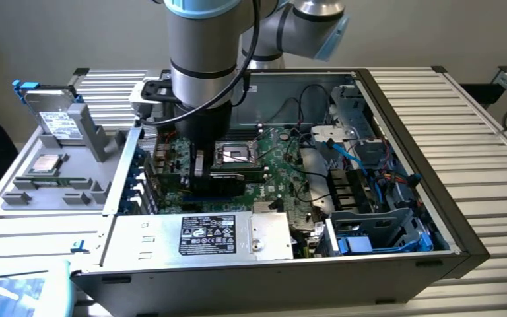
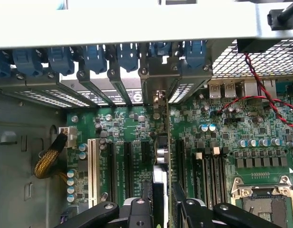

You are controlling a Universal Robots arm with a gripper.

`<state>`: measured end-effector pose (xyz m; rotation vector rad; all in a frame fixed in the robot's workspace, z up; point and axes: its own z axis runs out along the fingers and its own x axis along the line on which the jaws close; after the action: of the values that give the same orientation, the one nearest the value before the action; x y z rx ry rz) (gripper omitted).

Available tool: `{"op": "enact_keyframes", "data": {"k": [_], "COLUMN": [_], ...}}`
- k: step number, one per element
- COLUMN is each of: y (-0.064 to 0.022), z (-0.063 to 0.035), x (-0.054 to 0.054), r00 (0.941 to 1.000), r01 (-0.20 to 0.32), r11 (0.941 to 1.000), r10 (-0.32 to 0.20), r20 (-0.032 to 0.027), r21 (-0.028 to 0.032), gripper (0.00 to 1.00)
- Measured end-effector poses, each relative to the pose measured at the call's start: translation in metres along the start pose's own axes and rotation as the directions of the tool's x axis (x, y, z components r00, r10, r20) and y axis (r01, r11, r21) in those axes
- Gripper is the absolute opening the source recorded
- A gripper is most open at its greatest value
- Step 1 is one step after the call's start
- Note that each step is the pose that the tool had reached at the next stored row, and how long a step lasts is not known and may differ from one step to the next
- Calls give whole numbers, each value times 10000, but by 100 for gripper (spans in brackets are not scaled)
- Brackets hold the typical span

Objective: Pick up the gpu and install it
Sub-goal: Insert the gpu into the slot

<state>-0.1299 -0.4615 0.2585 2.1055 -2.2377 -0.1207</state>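
Motherboard [image 2: 132, 123] slots lie below me. My claw [image 2: 161, 202] is clamped on the gpu [image 2: 160, 159] — it stands edge-on along the slots, bracket end toward the blue clips [image 2: 94, 57] at the case [image 2: 137, 23] wall.

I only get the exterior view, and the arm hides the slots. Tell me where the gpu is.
Observer: In the wrist view the gpu stands on edge between the fingers of the end effector, over the motherboard.
Operator: Report its bracket end.
Observer: The silver bracket sits at the rear slot frame, below the row of blue latches.
Operator: Check the white slot.
Observer: The white slot is bare; the card is apart from it, with black slots between.
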Motion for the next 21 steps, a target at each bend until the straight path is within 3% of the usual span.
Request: {"op": "enact_keyframes", "data": {"k": [21], "y": [0], "z": [1], "x": [-9], "r00": [10000], "r01": [14], "r11": [10000], "r10": [-14], "r20": [-20], "r21": [3], "gripper": [27]}}
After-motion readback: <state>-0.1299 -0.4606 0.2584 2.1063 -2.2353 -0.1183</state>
